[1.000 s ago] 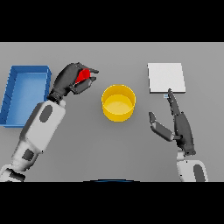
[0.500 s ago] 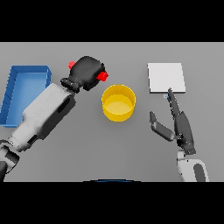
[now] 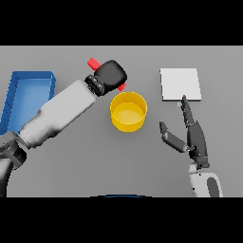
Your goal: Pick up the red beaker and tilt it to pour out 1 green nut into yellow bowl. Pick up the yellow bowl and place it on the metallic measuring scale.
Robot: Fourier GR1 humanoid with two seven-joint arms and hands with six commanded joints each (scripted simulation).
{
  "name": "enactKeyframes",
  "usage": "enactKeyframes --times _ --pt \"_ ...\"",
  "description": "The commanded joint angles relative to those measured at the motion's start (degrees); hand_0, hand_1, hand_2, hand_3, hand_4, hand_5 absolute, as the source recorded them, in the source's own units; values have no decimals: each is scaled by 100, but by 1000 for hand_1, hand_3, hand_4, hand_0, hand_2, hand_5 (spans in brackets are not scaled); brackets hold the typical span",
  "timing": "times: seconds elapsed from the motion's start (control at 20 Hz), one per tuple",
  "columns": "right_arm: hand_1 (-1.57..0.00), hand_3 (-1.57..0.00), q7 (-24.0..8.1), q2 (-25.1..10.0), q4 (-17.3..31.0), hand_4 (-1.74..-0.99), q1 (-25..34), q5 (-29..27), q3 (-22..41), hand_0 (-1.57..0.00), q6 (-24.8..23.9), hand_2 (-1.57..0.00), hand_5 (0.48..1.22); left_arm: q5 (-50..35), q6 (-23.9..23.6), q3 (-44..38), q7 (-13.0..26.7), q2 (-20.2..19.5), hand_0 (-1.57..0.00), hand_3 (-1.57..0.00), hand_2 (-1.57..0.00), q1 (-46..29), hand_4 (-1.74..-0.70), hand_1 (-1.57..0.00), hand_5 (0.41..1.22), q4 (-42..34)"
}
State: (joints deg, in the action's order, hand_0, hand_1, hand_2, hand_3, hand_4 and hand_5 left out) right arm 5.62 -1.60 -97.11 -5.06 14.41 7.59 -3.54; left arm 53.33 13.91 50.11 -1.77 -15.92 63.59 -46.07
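My left hand (image 3: 111, 74) was closed around the red beaker (image 3: 94, 62). The fist covered most of it. Only two red bits showed: one end sticking out up-left of the knuckles, a second sliver at the lower right of the hand, next to the bowl rim. So the beaker lay tilted across the hand, not upright. Couldn't tell which end was the mouth. I saw no green nut anywhere; the hand hid the beaker's inside.

Directly below-right of that hand sat the yellow bowl (image 3: 128, 112), upright on the grey table (image 3: 85, 166). The red sliver was right at the bowl's upper-left rim; touching or just above, I couldn't tell. The bowl's inside looked plain yellow.

Left forearm ran from the hand down-left toward the lower left corner. Beyond it, to the left of the hand, was the blue tray (image 3: 29, 92), partly hidden by the arm.

My right hand (image 3: 192, 135) was well to the right of the bowl, apart from it, holding nothing. Fingers were straight and pointed away from me, thumb spread out toward the bowl.

Just past those fingertips was the metallic measuring scale (image 3: 180, 84), a flat pale square. The longest fingertip reached its near edge or stopped just short; I couldn't tell which.
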Motion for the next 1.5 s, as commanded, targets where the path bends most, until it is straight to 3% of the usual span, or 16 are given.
enactKeyframes --times 0.0,0.1,0.3,0.65,0.75,0.95,1.1,1.25,1.4,1.45 --pt "1 1 -15 -69 17 -1193 1 23 -35 1 1 1 649 78 132 140 -11 0 -1571 -1571 -1571 97 -1715 -1571 1219 -12" --pt "1 1 140 -70 -11 -1193 -84 51 -5 1 -5 1 648 304 213 451 61 31 -1571 -1571 -1571 222 -1725 -1571 1219 52" --pt "1 1 -123 -44 -22 -1179 41 75 -33 1 -67 1 635 598 214 996 -174 78 -1571 -1571 -1571 567 -1734 -1571 1220 303" --pt "1 1 7 -77 -84 -1162 -31 86 -28 1 -62 1 627 1209 9 2001 -368 220 -1571 -1571 -1571 1088 -1734 -1571 1221 566" --pt "1 1 -166 -42 -48 -1157 60 173 -14 1 -136 1 629 1298 -56 2223 -411 293 -1571 -1571 -1571 1181 -1733 -1571 1221 656" --pt "1 1 -2 -52 -20 -1155 -11 253 14 1 -170 1 637 1429 -51 2600 -347 484 -1571 -1571 -1571 1358 -1725 -1571 1221 774" --pt "1 1 -74 11 -17 -1154 63 198 8 1 -173 1 635 1435 -15 2794 -429 477 -1571 -1571 -1571 1553 -1720 -1571 1221 729" --pt "1 1 30 -20 -5 -1157 25 106 -45 1 -136 1 638 1344 -74 2821 -723 426 -1571 -1571 -1571 2064 -1721 -1571 1221 964" --pt "1 1 162 -73 6 -1154 55 66 -45 1 -62 1 654 1265 -322 2744 -730 178 -1571 -1571 -1571 2630 -1725 -1571 1221 1290" --pt "1 1 154 -59 26 -1156 71 142 -2 1 -88 1 659 1092 -364 2585 -772 78 -1571 -1365 -1571 2784 -1728 -1571 1221 1396"
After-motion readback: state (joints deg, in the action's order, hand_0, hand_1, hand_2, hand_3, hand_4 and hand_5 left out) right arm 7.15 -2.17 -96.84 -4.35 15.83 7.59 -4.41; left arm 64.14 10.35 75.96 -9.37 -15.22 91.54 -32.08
